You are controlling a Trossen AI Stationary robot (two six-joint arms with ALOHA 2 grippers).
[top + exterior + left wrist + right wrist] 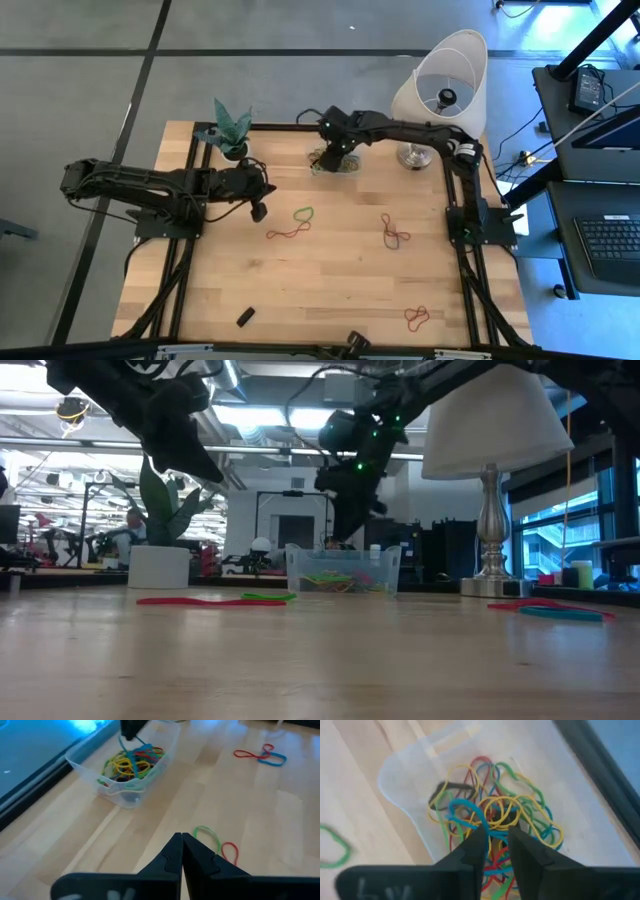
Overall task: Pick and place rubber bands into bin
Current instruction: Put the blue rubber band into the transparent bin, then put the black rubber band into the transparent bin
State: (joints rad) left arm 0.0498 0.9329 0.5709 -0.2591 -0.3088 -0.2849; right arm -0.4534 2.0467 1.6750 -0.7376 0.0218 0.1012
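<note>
Overhead, your right gripper [326,160] hides most of the bin [347,166], a clear low tub at the bench's [330,290] far edge between the potted plant [232,130] and the lamp [440,85]. Its jaws stand slightly apart above the tangle inside, a blue band [465,815] trailing between them; whether they pinch it you cannot tell. The rubber bands [495,815] fill the bin in yellow, red, green and blue. Loose clusters lie on the bench: green and red [292,224], red and blue, red [417,318]. Your left gripper [258,211] waits near the green band, jaws pressed together.
</note>
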